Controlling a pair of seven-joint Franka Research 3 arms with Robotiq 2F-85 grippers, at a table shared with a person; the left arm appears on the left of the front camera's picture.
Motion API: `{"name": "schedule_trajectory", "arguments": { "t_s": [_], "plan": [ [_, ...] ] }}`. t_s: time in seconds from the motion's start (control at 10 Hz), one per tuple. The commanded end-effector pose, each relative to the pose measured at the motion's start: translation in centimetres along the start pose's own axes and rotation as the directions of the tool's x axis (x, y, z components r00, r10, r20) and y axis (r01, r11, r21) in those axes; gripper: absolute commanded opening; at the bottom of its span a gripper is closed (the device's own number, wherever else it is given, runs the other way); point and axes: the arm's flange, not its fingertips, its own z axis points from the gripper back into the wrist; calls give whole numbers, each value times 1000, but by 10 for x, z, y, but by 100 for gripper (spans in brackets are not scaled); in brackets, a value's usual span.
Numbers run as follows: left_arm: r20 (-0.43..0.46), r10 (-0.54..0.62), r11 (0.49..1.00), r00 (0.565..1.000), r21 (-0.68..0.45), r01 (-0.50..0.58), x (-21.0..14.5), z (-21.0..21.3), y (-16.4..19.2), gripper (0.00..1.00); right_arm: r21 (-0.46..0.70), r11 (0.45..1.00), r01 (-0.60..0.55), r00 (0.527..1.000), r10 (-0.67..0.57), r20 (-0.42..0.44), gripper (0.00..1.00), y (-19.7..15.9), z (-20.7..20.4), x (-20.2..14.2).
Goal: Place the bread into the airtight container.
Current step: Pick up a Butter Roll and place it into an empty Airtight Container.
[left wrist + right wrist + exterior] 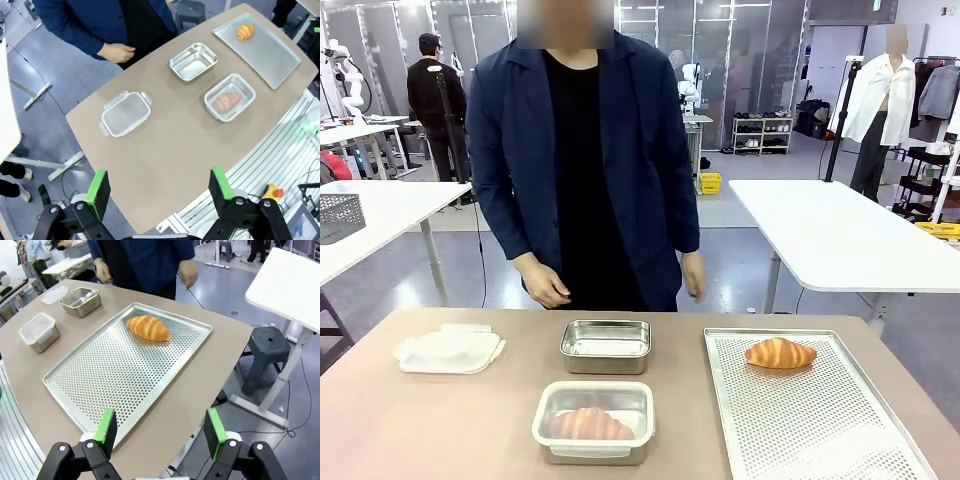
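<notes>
2 spread wide, left hand (159, 181), right hand (160, 421), aloft

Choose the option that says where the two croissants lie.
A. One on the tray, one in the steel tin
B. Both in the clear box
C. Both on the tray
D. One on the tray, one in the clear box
D: a croissant lies on the tray, a second croissant sits in the clear box, and the steel tin is empty.
</notes>
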Motion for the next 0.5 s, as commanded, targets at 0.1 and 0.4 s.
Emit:
{"name": "schedule_trajectory", "arguments": {
  "t_s": [0.1,0.4],
  "plan": [
    [3,-5,1000,1000,-6,5,1,1,0,100,-27,980,-196,975,191,-112,88,31,1,41],
    [3,-5,1000,1000,-6,5,1,1,0,100,114,888,-446,842,459,-284,88,62,-44,121]
  ]
}}
